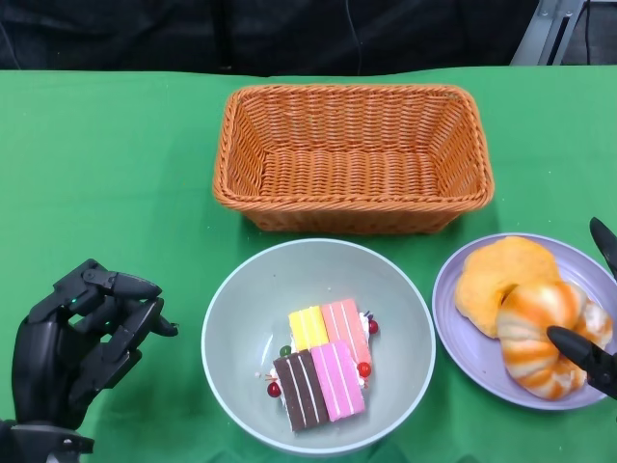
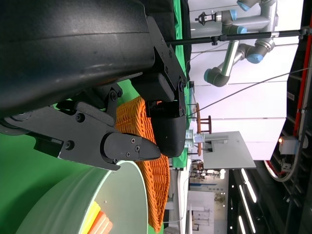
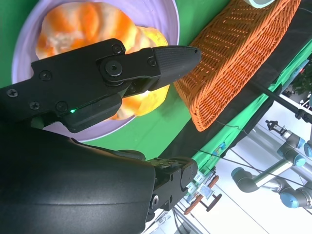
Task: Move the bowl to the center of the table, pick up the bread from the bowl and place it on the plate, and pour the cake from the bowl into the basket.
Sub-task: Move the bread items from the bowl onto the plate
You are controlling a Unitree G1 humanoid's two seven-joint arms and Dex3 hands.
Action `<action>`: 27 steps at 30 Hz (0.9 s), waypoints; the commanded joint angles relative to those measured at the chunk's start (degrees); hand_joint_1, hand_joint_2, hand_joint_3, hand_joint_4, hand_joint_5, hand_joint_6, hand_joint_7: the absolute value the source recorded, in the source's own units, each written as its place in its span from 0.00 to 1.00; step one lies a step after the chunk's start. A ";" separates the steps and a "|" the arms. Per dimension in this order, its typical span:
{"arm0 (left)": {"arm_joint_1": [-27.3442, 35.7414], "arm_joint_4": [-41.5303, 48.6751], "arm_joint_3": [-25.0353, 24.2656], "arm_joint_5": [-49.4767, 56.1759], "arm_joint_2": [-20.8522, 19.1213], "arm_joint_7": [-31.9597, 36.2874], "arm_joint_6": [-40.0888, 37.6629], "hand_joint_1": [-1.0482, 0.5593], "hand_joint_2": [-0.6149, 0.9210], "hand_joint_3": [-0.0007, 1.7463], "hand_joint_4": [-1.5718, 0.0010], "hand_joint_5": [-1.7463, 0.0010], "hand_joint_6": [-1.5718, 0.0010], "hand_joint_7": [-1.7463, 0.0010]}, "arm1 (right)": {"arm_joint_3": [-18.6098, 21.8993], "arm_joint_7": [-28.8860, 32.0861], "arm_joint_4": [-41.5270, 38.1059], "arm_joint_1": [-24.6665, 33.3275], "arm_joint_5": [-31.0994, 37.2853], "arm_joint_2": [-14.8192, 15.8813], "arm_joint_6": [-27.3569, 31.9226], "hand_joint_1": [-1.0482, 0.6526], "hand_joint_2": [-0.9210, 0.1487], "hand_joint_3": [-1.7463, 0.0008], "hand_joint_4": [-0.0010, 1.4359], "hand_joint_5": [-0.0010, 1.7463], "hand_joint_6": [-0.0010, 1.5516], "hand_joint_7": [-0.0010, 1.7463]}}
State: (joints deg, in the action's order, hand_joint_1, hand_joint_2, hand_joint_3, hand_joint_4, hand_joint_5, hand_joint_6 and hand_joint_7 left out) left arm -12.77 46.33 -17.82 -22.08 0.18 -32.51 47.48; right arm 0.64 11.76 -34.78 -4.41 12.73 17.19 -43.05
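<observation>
The bowl [image 1: 318, 345] sits in the middle of the green table [image 1: 106, 174], holding striped cake pieces [image 1: 321, 365]. Just behind it stands the wicker basket [image 1: 353, 157]. To its right, the purple plate [image 1: 461, 333] carries two breads [image 1: 528, 311]. The right hand [image 1: 596, 309] has its fingers spread around the nearer bread, gripping nothing. The left hand [image 1: 82, 338] hovers beside the bowl, fingers loosely curled, holding nothing.
</observation>
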 commanded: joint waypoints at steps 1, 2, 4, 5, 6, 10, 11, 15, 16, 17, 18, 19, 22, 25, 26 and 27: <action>0.48 0.40 -0.05 -0.21 -1.21 -0.60 -0.49 0.54 1.00 0.19 0.48 0.23 0.47 0.36 | 1.51 -1.49 -0.19 0.71 -3.24 -0.74 -1.54 0.08 0.00 0.81 0.05 0.00 0.08 0.01; 0.48 0.40 -0.05 -0.25 -1.24 -0.68 -0.52 0.54 1.00 0.19 0.48 0.23 0.47 0.36 | 1.76 -1.96 -0.15 0.77 -3.95 -1.02 -1.69 0.08 0.00 0.81 0.05 0.01 0.08 0.01; 0.55 0.48 -0.01 0.23 -1.39 -0.33 -0.03 0.54 1.00 0.19 0.49 0.23 0.47 0.36 | 2.44 -2.63 0.12 1.16 -5.84 -1.93 -2.60 0.15 0.00 0.80 0.10 0.03 0.10 0.02; 0.56 0.59 0.00 0.47 -1.51 -0.27 0.39 0.53 1.00 0.19 0.49 0.23 0.47 0.36 | 3.46 -2.68 -0.20 1.05 -8.61 -3.61 -4.68 0.19 0.00 0.81 0.13 0.04 0.12 0.02; 0.55 0.64 0.00 0.56 -1.61 -0.28 0.60 0.53 1.00 0.19 0.49 0.23 0.47 0.36 | 4.47 -2.17 -0.85 0.77 -10.26 -4.96 -6.77 0.39 0.00 0.84 0.32 0.12 0.29 0.08; 0.40 0.83 -0.09 0.00 -1.89 -0.94 0.28 0.53 1.00 0.18 0.50 0.22 0.47 0.36 | 7.71 -4.14 -1.46 -0.22 -18.27 -9.47 -11.85 0.56 0.02 0.77 0.60 0.47 0.60 0.29; 0.35 0.93 -0.12 0.01 -1.94 -0.93 0.23 0.53 1.00 0.18 0.50 0.22 0.47 0.36 | 8.09 -4.80 -1.16 -0.26 -19.22 -9.87 -12.38 0.55 0.08 0.68 0.59 0.60 0.58 0.44; 0.06 1.64 -0.06 0.50 -2.17 -0.69 0.46 0.53 1.00 0.18 0.49 0.22 0.47 0.36 | 6.93 -10.65 8.28 3.06 -25.19 -10.60 -8.52 0.56 0.29 0.36 0.60 0.88 0.50 0.77; -0.03 1.95 -0.01 0.77 -2.29 -0.56 0.72 0.54 1.00 0.18 0.49 0.22 0.47 0.36 | 6.21 -12.35 12.01 4.56 -26.82 -10.55 -6.29 0.55 0.36 0.28 0.60 0.95 0.47 0.85; -0.08 2.10 0.00 0.74 -2.38 -0.67 0.63 0.54 1.00 0.18 0.49 0.22 0.47 0.36 | 5.32 -14.32 15.97 6.28 -28.91 -10.45 -3.57 0.55 0.39 0.25 0.61 0.97 0.46 0.89; -0.18 2.29 -0.05 0.45 -2.43 -1.08 0.54 0.54 1.00 0.19 0.50 0.21 0.47 0.36 | 4.03 -16.82 20.59 8.30 -31.93 -10.21 0.00 0.55 0.41 0.24 0.61 0.99 0.46 0.91; -0.25 2.39 -0.08 0.27 -2.45 -1.28 0.47 0.54 1.00 0.18 0.50 0.21 0.47 0.36 | 3.15 -18.77 23.84 9.74 -34.06 -10.17 2.57 0.57 0.42 0.23 0.62 0.99 0.47 0.91; -0.36 2.75 -0.07 0.59 -2.56 -0.83 0.66 0.53 1.00 0.18 0.50 0.21 0.47 0.36 | 1.91 -23.08 29.62 12.29 -36.87 -10.29 7.68 0.59 0.45 0.20 0.63 1.00 0.49 0.89; -0.46 3.06 -0.01 0.58 -2.61 -0.98 0.77 0.53 1.00 0.18 0.50 0.21 0.47 0.37 | 1.07 -25.21 33.21 13.64 -36.37 -10.71 11.34 0.60 0.47 0.19 0.62 0.99 0.49 0.87; -0.53 3.19 0.03 0.66 -2.59 -0.95 0.93 0.53 1.00 0.18 0.50 0.20 0.47 0.37 | 0.75 -25.88 33.89 13.76 -36.21 -10.96 12.04 0.61 0.47 0.20 0.62 0.99 0.49 0.87; -0.57 3.27 0.07 0.76 -2.57 -0.85 1.04 0.53 1.00 0.18 0.50 0.20 0.47 0.37 | 0.64 -26.40 34.31 13.80 -36.06 -11.23 12.53 0.61 0.47 0.20 0.61 0.99 0.49 0.86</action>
State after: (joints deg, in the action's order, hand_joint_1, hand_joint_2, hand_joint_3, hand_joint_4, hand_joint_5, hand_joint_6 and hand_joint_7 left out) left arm -13.00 48.89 -17.80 -21.80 -1.48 -33.17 47.78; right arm 1.22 -14.14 -1.71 9.11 -23.30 6.09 -31.42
